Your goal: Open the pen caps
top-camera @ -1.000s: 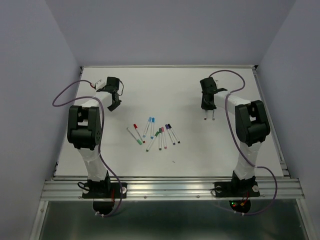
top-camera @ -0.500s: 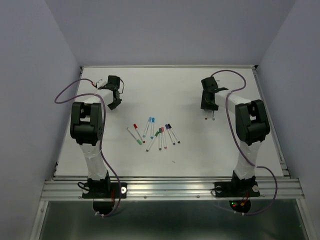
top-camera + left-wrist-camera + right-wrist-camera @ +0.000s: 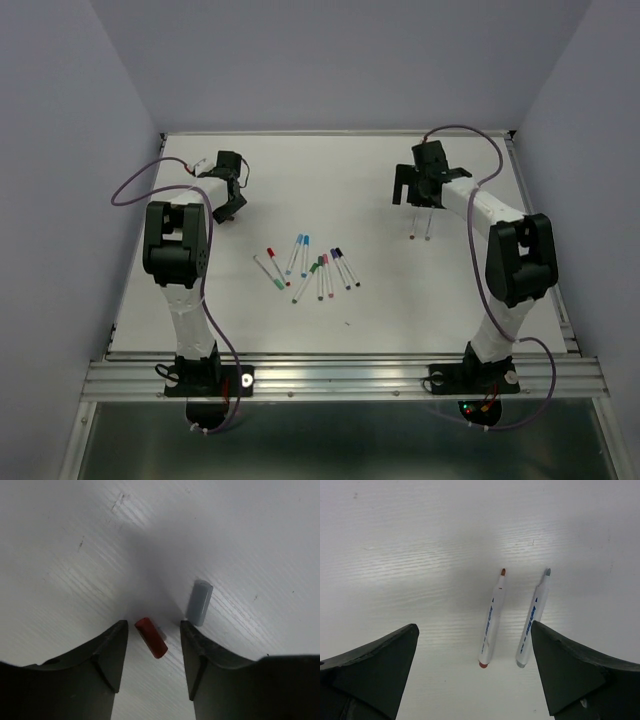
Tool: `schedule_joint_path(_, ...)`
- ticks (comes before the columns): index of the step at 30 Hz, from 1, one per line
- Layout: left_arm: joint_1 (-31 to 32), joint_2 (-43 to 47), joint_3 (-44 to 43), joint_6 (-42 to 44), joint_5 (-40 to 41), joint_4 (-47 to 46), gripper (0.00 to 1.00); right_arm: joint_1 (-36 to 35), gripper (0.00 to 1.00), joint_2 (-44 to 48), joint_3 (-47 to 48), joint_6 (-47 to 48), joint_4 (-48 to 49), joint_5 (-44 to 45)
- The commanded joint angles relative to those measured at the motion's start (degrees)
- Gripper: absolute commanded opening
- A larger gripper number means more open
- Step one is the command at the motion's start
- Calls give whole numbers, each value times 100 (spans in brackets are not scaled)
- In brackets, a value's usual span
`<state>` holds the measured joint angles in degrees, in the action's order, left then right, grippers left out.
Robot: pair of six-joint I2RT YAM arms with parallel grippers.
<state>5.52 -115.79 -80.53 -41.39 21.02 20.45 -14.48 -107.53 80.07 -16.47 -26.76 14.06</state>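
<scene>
In the left wrist view a red pen cap (image 3: pixel 151 637) lies loose on the white table between the jaws of my left gripper (image 3: pixel 152 628). The jaws stand apart and touch nothing. A grey pen cap (image 3: pixel 199 602) lies just beyond the right finger. From above, the left gripper (image 3: pixel 228 205) is at the far left. My right gripper (image 3: pixel 474 627) is wide open above two uncapped white pens, one red-tipped (image 3: pixel 491 620) and one grey-tipped (image 3: pixel 533 620). In the top view the right gripper (image 3: pixel 418 193) hangs just behind these two pens (image 3: pixel 420 228).
Several capped pens (image 3: pixel 310 265) with red, green, blue, pink and purple caps lie in a loose cluster at the table's middle. The table's back edge (image 3: pixel 330 133) and purple walls stand close behind both grippers.
The right gripper opened wide and drew back and up from the two pens, its arm stretching out. The left jaws parted, leaving the red cap on the table.
</scene>
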Motion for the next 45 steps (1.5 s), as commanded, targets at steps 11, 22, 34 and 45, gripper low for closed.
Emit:
schedule_joint_path(11, -33, 987, 257, 78, -159, 56, 71, -396, 100, 1760, -1098, 601, 444, -1319)
schedule_joint_path(22, 107, 3017, 1056, 341, -720, -5, 99, -1908, 100, 1788, -1556, 759, 163, -915)
schedule_joint_path(34, 239, 4749, 2226, 333, -1003, -181, 99, -2717, 100, 1068, -1477, 847, 75, -492)
schedule_joint_path(45, 239, 4846, 2358, 359, -977, -173, 99, -2771, 100, 610, -1389, 777, 119, -351)
